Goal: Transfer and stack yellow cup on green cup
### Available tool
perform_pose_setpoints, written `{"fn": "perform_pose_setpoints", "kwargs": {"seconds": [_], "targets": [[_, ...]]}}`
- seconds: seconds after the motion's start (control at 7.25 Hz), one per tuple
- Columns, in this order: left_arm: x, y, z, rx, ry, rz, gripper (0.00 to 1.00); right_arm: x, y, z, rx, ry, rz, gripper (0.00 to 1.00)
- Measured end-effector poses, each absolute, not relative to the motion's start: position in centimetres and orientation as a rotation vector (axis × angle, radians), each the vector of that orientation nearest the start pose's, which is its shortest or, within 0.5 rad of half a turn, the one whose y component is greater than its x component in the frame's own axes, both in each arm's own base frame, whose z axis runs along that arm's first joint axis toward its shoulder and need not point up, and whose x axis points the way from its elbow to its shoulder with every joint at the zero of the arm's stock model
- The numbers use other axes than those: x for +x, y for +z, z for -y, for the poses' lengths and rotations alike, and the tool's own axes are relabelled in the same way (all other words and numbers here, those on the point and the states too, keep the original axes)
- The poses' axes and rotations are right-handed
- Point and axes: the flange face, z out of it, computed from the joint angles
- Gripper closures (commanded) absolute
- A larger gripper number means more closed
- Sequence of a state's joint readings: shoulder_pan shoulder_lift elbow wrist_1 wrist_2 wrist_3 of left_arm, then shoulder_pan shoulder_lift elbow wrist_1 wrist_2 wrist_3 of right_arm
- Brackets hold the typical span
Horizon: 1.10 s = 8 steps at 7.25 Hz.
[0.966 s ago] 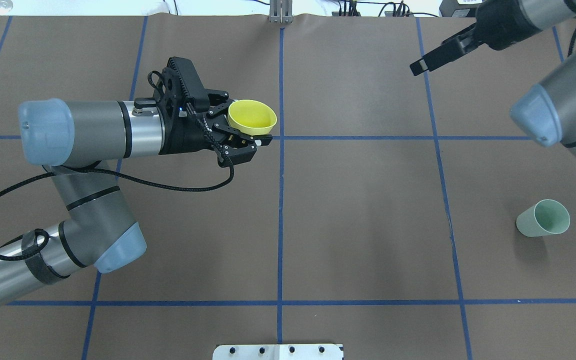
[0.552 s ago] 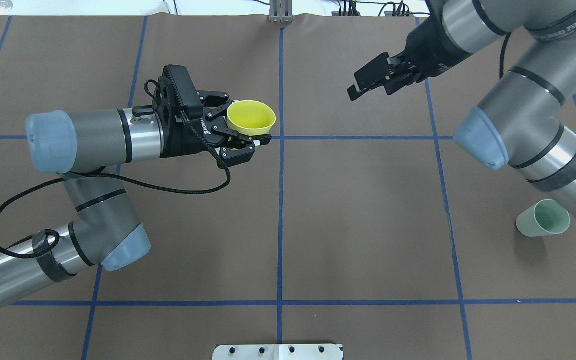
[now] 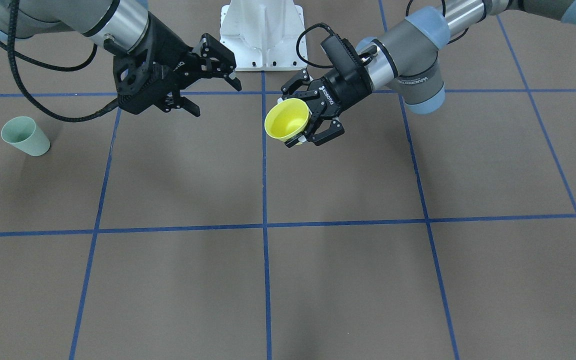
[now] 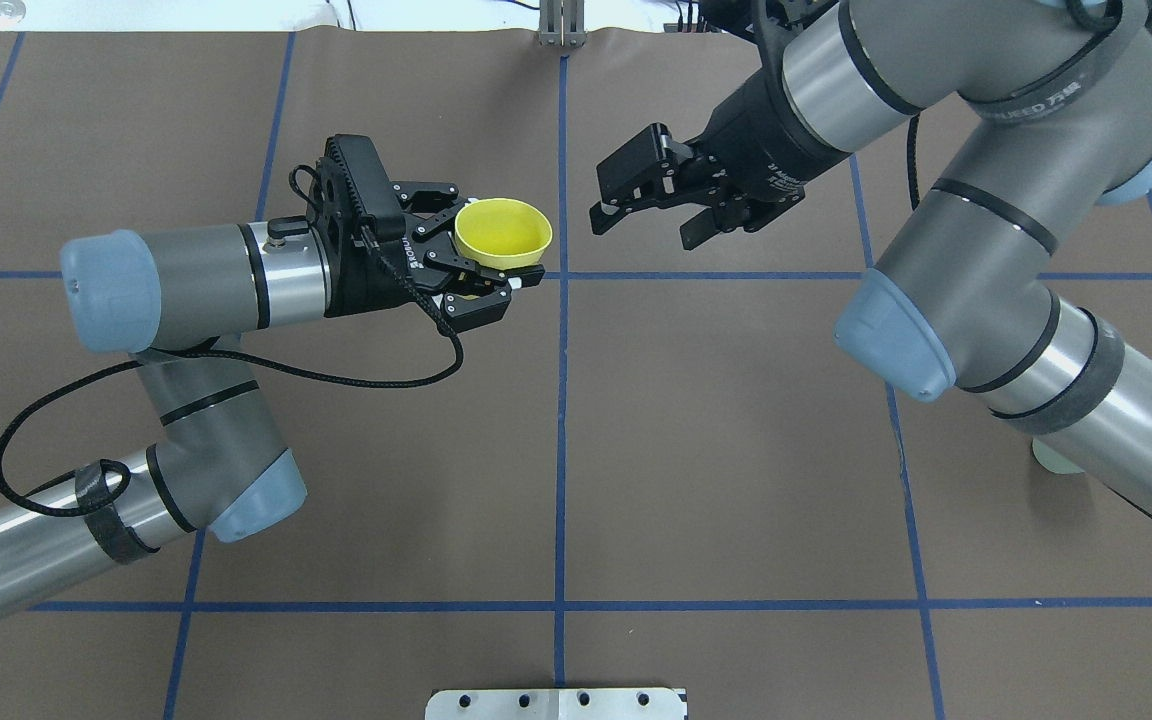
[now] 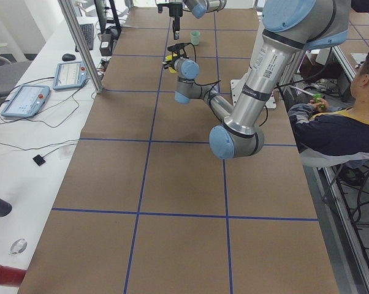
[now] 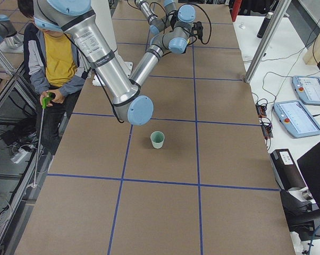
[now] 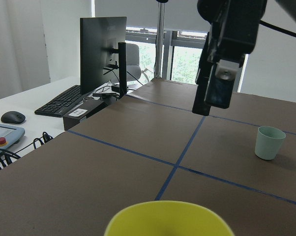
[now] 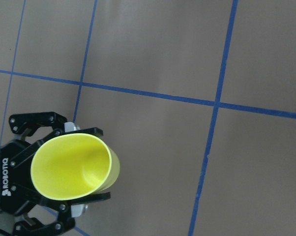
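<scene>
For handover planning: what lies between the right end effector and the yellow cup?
Nothing. Overhead view: only bare table and a blue line between right end effector and yellow cup.

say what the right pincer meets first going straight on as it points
likely the bare table top; the right pincer points mostly down

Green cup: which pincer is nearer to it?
Right. The right pincer hangs open between the green cup and the yellow cup; the left pincer, holding it, is farther.

Brown table [image 4: 736, 450], blue grid lines [image 4: 560, 450], white desk [image 7: 25, 101], monitor [image 7: 103, 46], windows [image 7: 185, 64]
</scene>
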<state>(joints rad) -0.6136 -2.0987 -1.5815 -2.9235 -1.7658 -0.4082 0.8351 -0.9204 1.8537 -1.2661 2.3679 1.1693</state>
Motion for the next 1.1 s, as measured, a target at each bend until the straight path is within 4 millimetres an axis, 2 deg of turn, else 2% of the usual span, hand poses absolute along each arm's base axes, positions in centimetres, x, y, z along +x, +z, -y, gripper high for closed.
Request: {"fn": "perform_pose_setpoints", "kwargs": {"seconds": [0.41,0.83,1.1], "targets": [[44.0,20.7,44.2,1.394,0.562,-1.319,0.78,-37.6,8.5,49.2,0.081,-0.068,1.271,0.03],[44.3,20.9,43.8,1.397,0.558,-1.324,0.77,-39.9,8.1,51.4,0.054,-0.076,1.237,0.08],[44.3,20.7,43.7,1.404,0.557,-1.331,0.75,-41.0,8.4,51.2,0.058,-0.157,1.236,0.07]]}}
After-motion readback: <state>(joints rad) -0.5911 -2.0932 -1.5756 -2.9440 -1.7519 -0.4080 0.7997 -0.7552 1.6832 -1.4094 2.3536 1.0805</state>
